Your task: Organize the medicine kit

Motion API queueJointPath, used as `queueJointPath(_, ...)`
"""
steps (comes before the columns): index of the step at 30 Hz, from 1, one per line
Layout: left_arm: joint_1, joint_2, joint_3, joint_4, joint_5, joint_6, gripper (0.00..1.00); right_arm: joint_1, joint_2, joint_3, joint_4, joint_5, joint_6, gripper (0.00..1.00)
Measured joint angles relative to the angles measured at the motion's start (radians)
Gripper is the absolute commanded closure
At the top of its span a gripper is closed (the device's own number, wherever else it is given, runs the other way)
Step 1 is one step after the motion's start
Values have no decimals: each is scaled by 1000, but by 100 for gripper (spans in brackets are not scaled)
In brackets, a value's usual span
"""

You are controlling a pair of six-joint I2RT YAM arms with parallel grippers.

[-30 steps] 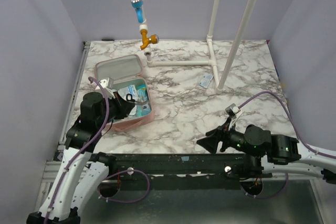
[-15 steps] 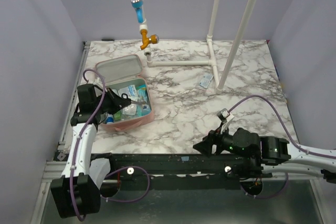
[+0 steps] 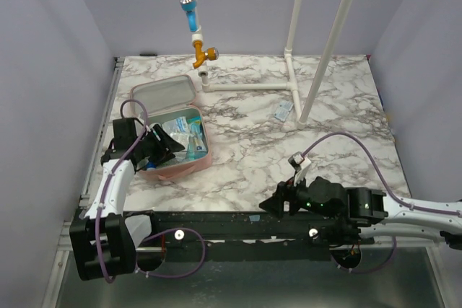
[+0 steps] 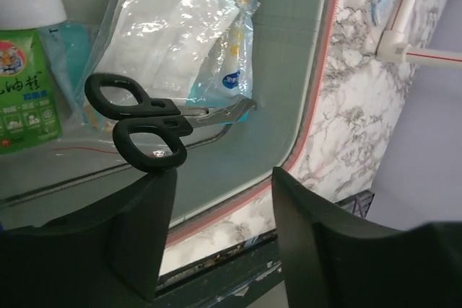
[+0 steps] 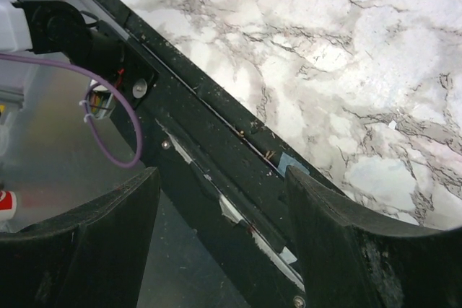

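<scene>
Left wrist view looks into the medicine kit [image 4: 274, 84]. Its grey lining holds black-handled scissors [image 4: 144, 124] and a crinkled clear packet [image 4: 180, 34] with a blue printed mark too small to read. Beside them is a white-capped bottle [image 4: 25, 84] whose green label carries a tiger's head and Chinese characters I cannot make out. The left gripper [image 4: 220, 200] hangs just beside the scissor handles, jaws parted with nothing between them. From above, the pink kit lies open on the left side of the marble table [image 3: 346, 128], lid laid back. The right gripper [image 5: 224, 178] hovers over the table's black near rail [image 5: 216, 128], jaws spread wide and empty.
</scene>
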Motion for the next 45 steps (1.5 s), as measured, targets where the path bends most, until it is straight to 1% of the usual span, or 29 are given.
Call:
queueJointPath(3, 0, 0, 19, -57, -37, 9, 35, 0, 40, 5, 4, 1, -1, 26)
queueJointPath(6, 2, -6, 48, -113, -78, 20, 33, 0, 117, 42, 4, 16, -3, 26)
queueJointPath(16, 3, -145, 189, -317, -205, 80, 31, 0, 501, 325, 2, 187, 1, 24)
queueJointPath(20, 3, -206, 201, -361, -209, 104, 31, -3, 669, 452, 0, 256, -2, 24)
queueJointPath(24, 3, -259, 199, -389, -196, 145, 31, -31, 844, 596, 1, 279, -12, 24)
queueJointPath(33, -24, -361, 156, -393, -136, 191, 31, -194, 1164, 888, -6, 247, -64, 25)
queueJointPath(36, -36, -380, 138, -384, -121, 194, 30, -241, 1263, 985, -14, 223, -83, 28)
queueJointPath(38, -48, -399, 124, -382, -116, 194, 30, -267, 1321, 1036, -16, 203, -93, 31)
queueJointPath(41, -70, -410, 119, -379, -114, 194, 30, -293, 1391, 1083, -20, 171, -106, 44)
queueJointPath(45, -102, -417, 112, -366, -112, 193, 30, -316, 1441, 1085, -27, 134, -117, 54)
